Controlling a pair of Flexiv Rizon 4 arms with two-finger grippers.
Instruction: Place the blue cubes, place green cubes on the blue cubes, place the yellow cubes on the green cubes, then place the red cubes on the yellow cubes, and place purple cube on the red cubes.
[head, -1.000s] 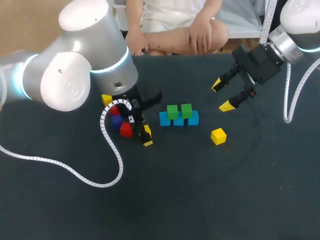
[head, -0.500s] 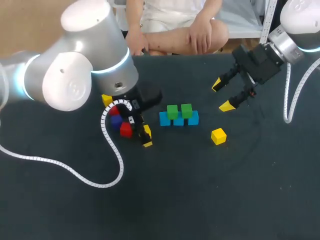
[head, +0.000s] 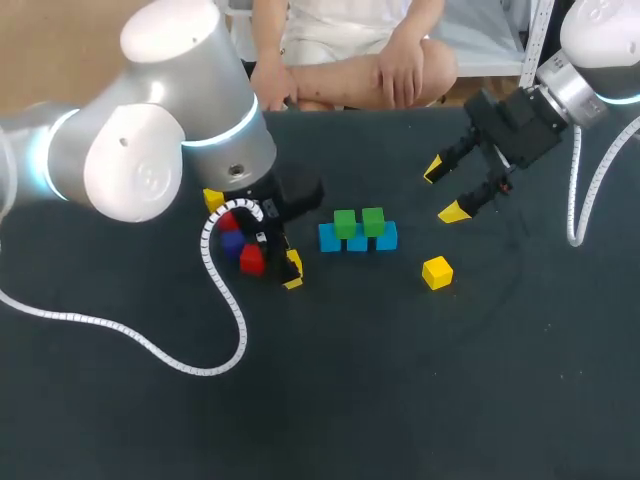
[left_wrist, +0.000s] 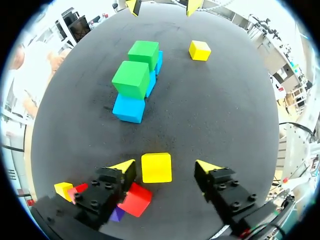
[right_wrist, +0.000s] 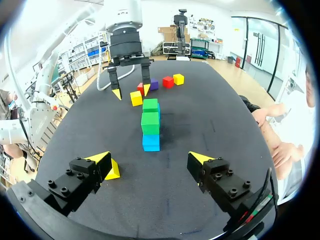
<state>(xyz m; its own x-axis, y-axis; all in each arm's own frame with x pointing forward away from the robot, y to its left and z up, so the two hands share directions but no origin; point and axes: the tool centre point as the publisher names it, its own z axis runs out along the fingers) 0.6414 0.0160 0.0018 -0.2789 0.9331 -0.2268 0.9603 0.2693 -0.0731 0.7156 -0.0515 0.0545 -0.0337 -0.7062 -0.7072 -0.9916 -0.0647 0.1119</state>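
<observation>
Left pincer (left_wrist: 165, 166): fingers apart and low over the counter (head: 420, 380), straddling a yellow cube (left_wrist: 156, 167) without clamping it.
Yellow cube: left of the stack, off-centre between the fingers and closer to the one with the red cube (left_wrist: 134, 199) just beside it.
Grip: I'd centre the pincer first, then close squarely on two flat faces so the red cube isn't nudged.
Stack: a row of blue cubes (head: 357, 239) mid-counter with green cubes (head: 345, 222) on top. The yellow one wants a flat landing there.
Right pincer (head: 444, 190): apart and empty, at the far right, with a spare yellow cube (head: 436, 272) nearer.
</observation>
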